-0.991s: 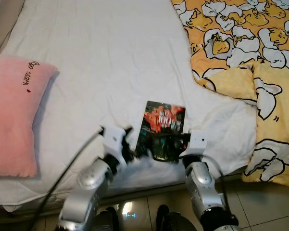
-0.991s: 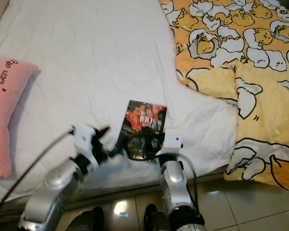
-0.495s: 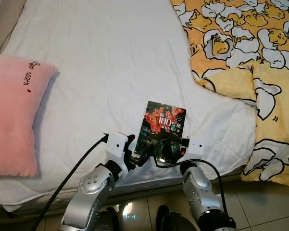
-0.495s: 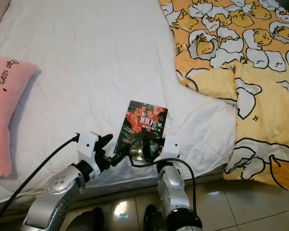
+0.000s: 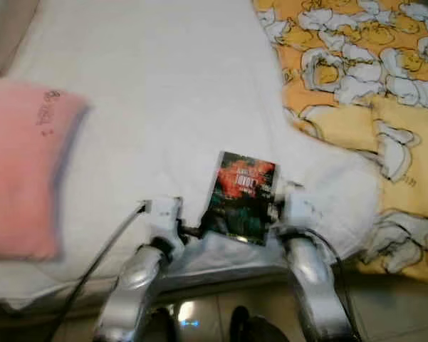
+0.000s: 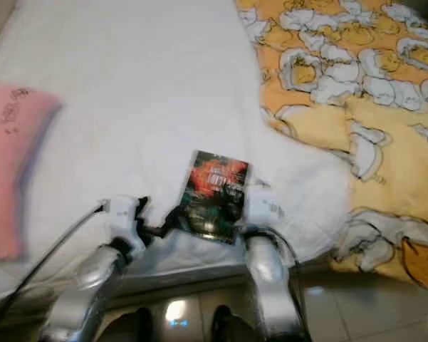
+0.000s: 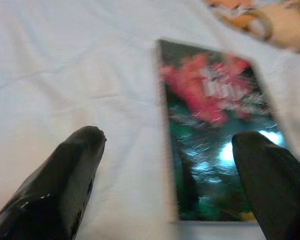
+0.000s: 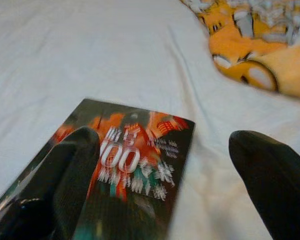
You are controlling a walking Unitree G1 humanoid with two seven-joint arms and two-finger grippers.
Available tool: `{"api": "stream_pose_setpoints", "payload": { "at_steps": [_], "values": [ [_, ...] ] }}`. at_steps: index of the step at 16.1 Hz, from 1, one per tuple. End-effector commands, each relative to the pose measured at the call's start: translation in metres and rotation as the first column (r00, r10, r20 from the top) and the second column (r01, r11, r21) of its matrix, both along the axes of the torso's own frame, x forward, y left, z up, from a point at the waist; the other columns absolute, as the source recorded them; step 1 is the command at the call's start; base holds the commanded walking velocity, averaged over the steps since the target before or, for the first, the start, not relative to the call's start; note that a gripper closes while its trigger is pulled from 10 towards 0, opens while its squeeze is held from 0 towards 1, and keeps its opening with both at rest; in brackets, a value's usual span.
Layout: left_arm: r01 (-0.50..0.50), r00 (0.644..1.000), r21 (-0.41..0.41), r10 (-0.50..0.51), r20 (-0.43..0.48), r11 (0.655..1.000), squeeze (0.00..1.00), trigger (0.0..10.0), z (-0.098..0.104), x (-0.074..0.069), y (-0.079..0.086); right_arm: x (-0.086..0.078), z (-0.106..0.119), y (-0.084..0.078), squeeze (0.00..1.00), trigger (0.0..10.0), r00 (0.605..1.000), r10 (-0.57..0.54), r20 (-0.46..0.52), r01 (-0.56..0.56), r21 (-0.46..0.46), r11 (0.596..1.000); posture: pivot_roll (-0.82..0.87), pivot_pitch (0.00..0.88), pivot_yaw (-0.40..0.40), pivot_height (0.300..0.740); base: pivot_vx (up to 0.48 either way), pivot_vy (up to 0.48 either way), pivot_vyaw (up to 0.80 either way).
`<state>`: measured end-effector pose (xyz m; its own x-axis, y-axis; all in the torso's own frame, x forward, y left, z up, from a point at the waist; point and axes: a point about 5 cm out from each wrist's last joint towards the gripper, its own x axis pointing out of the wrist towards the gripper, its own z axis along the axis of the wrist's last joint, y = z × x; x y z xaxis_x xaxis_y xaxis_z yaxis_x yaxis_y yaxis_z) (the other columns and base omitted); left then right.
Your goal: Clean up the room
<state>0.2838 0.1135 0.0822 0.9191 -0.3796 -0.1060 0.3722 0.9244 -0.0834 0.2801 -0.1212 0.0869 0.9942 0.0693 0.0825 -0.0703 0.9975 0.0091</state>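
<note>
In the left eye view, blurred by motion, a book [image 5: 240, 197] with a dark red and green cover lies on the white sheet of the bed [image 5: 157, 92], low in the middle of the frame near the bed's front edge. The left tool [image 5: 192, 231] sits at the book's lower left corner and the right tool [image 5: 274, 214] at its right edge; both are too smeared here to read their fingers. A pink pillow [image 5: 25, 178] fills the left side, a yellow patterned blanket [image 5: 370, 85] the upper right, and a strip of tiled floor [image 5: 384, 306] runs along the bottom.

The right eye view shows the same layout, with more of the blanket's lower folds at the right and less of the pillow, which is cut off at the left edge.

The left wrist view brings the book close: the tool is open, one finger over the bare sheet at the lower left of the frame, the other over the book's lower right corner. The cover print is blurred.

The right wrist view shows what the others do not, large pale digits "100" on the cover. The right tool is open too, its left finger over the book, its right finger over the sheet. The smaller lettering cannot be read.
</note>
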Motion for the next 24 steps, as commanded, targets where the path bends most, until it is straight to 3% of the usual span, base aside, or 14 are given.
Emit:
{"api": "stream_pose_setpoints", "payload": {
  "at_steps": [1,2,3,6,10,11,12,15,20,23,24],
  "values": [
    [-0.015,0.999,0.079,0.017,-0.030,0.997,1.00,10.0,-0.014,0.006,0.002,-0.022,-0.013,-0.022,0.00,10.0,0.995,-0.076,-0.065,0.074,-0.038,0.997,0.20,0.247,-0.105,0.740,0.000,0.000,0.00],
    [-0.015,0.998,0.121,0.021,-0.051,0.993,1.00,10.0,-0.020,0.016,0.004,-0.042,-0.026,-0.037,0.00,10.0,0.985,-0.116,-0.124,0.110,-0.057,0.992,0.17,0.250,-0.101,0.740,0.000,0.000,0.00],
    [-0.030,0.997,0.170,0.043,-0.072,0.985,1.00,10.0,-0.023,0.034,0.008,-0.076,-0.042,-0.059,0.00,10.0,0.968,-0.161,-0.194,0.140,-0.115,0.983,0.12,0.252,-0.085,0.740,0.000,0.000,0.00],
    [-0.054,0.996,0.170,0.064,-0.055,0.984,1.00,10.0,-0.012,0.055,0.006,-0.103,-0.038,-0.067,0.00,10.0,0.962,-0.178,-0.207,0.148,-0.151,0.977,0.05,0.262,-0.061,0.740,0.000,0.000,0.00],
    [-0.015,0.997,0.142,0.025,-0.070,0.990,1.00,10.0,-0.006,0.066,-0.008,-0.127,-0.040,-0.061,0.00,10.0,0.954,-0.148,-0.261,0.106,-0.167,0.980,0.00,0.289,-0.048,0.740,0.000,0.000,0.00],
    [0.011,0.997,0.061,-0.006,-0.081,0.998,0.65,10.0,-0.003,0.069,-0.012,-0.130,-0.036,-0.057,0.00,10.0,0.952,-0.144,-0.271,0.106,-0.150,0.983,-0.01,0.295,-0.044,0.740,0.000,0.000,0.00],
    [0.025,0.997,0.036,-0.022,-0.072,0.999,0.00,10.0,-0.002,0.070,-0.012,-0.132,-0.034,-0.056,0.00,10.0,0.951,-0.141,-0.276,0.104,-0.145,0.984,-0.01,0.302,-0.046,0.740,0.000,0.000,0.00],
    [0.067,0.997,0.036,-0.066,-0.026,0.997,0.00,10.0,-0.004,0.064,-0.019,-0.135,-0.033,-0.054,0.00,10.0,0.947,-0.134,-0.292,0.095,-0.144,0.985,-0.01,0.310,-0.051,0.740,0.000,0.000,0.00],
    [0.152,0.987,0.027,-0.150,-0.064,0.988,0.00,10.0,-0.029,0.041,-0.036,-0.131,-0.030,-0.050,0.00,10.0,0.949,-0.080,-0.305,0.046,-0.116,0.992,0.00,0.326,-0.066,0.740,0.000,0.000,0.00],
    [0.165,0.985,0.047,-0.161,-0.069,0.985,0.00,10.0,-0.031,0.040,-0.040,-0.132,-0.033,-0.049,0.00,10.0,0.946,-0.058,-0.320,0.019,-0.124,0.992,0.00,0.330,-0.072,0.740,0.000,0.000,0.00],
    [0.124,0.990,0.070,-0.119,-0.074,0.990,0.00,10.0,-0.031,0.042,-0.037,-0.132,-0.033,-0.049,0.00,10.0,0.945,-0.059,-0.321,0.020,-0.125,0.992,0.00,0.331,-0.071,0.740,0.000,0.000,0.00]
  ]
}}
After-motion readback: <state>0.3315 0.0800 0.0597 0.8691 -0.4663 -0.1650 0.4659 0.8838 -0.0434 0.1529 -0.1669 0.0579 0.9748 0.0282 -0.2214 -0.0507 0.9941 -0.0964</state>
